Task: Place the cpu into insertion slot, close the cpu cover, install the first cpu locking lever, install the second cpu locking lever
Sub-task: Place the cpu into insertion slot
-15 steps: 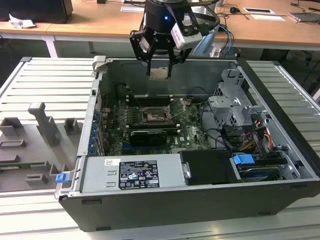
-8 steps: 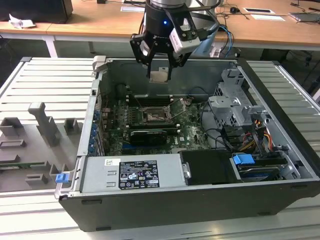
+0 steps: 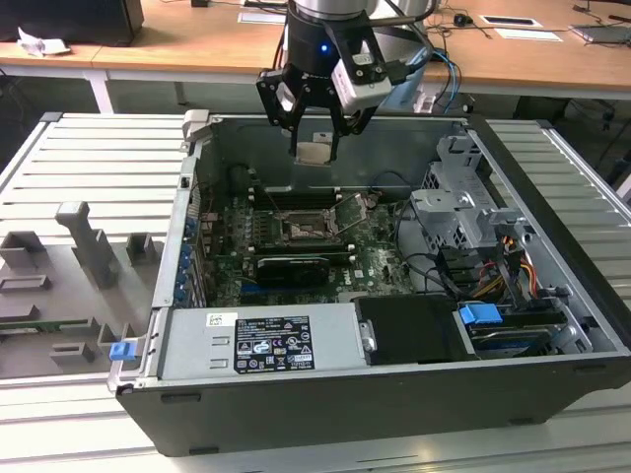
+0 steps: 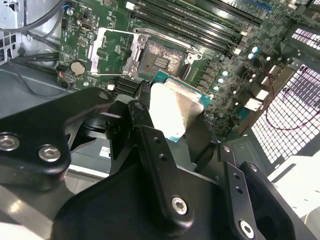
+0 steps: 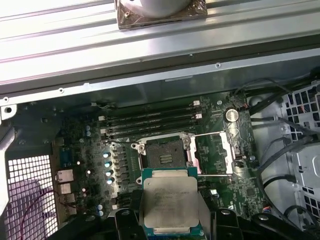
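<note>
Computer case [image 3: 296,419] open; end effector [image 3: 314,148] clamped on cpu [image 5: 168,202].

You are seeing the ribbed metal worktop [image 3: 99,158] carrying the open computer case [image 3: 345,419], a grey parts fixture [image 3: 87,246] lying beside it.

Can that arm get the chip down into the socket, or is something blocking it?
Probably yes: the gripper holds the cpu above the insertion slot, which lies bare, its cpu cover flipped open to one side.

Inside the open computer case [image 3: 394,404], a grey power supply [image 3: 192,345] is seated; outside it, a moulded tray [image 3: 44,301] is laid.
</note>
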### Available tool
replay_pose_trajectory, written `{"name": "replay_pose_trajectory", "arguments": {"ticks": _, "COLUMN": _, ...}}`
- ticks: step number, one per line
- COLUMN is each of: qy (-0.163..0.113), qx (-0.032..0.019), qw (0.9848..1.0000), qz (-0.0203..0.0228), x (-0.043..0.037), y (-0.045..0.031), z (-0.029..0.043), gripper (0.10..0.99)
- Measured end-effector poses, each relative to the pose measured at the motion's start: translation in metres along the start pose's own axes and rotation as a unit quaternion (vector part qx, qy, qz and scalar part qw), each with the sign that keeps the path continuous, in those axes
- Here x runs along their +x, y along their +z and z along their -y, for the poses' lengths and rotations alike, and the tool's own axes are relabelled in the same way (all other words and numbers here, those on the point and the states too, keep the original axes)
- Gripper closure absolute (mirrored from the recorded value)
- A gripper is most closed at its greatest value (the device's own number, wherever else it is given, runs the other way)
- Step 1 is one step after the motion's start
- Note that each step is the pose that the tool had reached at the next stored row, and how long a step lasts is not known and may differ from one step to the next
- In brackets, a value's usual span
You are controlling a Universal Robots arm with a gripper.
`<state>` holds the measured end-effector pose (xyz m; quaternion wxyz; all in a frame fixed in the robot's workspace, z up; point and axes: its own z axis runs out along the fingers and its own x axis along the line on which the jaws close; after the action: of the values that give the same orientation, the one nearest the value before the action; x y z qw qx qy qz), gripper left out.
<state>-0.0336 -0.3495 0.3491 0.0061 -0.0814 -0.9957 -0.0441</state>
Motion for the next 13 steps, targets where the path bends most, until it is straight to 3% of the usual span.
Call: {"name": "replay_pose_trajectory", "arguments": {"ticks": 13, "qy": 0.013, "qx": -0.0001, "qw": 0.9999, "qz": 0.0011, "x": 0.0000, "y": 0.0015, "z": 0.0001, "gripper": 0.557}}
